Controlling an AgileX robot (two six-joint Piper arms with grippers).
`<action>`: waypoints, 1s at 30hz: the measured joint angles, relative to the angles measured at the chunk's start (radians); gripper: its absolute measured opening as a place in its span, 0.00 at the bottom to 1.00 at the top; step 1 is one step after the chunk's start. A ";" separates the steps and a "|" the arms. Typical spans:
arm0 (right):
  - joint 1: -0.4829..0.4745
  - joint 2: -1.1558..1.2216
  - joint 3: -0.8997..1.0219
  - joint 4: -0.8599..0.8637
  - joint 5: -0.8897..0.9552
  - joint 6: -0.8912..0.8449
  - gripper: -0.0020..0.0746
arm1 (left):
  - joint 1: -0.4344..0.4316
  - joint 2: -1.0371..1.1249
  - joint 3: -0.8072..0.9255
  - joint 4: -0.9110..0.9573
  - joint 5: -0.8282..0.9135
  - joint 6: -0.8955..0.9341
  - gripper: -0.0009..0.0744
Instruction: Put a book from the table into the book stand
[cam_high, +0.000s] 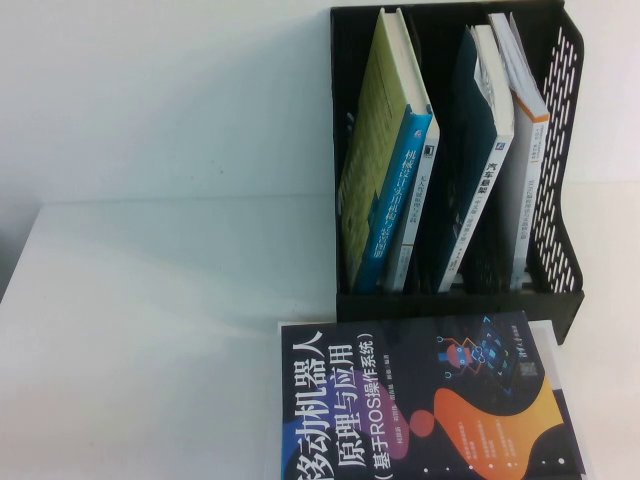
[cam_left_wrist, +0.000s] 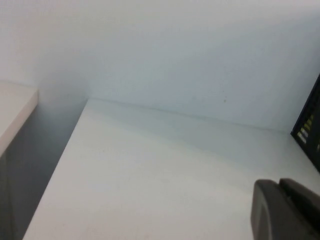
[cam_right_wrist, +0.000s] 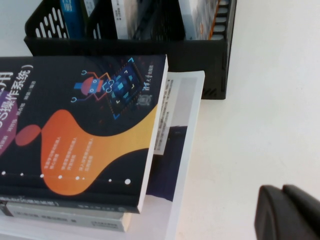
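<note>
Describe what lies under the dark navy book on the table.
Under the dark navy book the right wrist view shows more books, one grey-edged and one white-edged, stacked on the table. Their covers are mostly hidden.

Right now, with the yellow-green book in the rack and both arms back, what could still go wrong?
1. The book leans tilted in the book stand's left compartment; it might slide or tip further.
2. The dark navy book tops an uneven stack, overhanging the books beneath; a careless grasp could shove the pile.
3. The right gripper sits beside that stack; the left gripper is over bare table. Both are shut and empty.
</note>
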 joint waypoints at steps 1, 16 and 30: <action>0.000 0.000 0.000 0.000 0.000 0.000 0.03 | 0.000 0.000 0.016 0.015 -0.002 0.005 0.01; 0.000 0.000 0.000 0.001 0.000 0.000 0.03 | 0.031 -0.131 0.048 -0.218 0.254 0.240 0.01; 0.000 0.000 0.000 0.008 0.001 0.000 0.03 | -0.012 -0.132 0.048 -0.243 0.260 0.403 0.01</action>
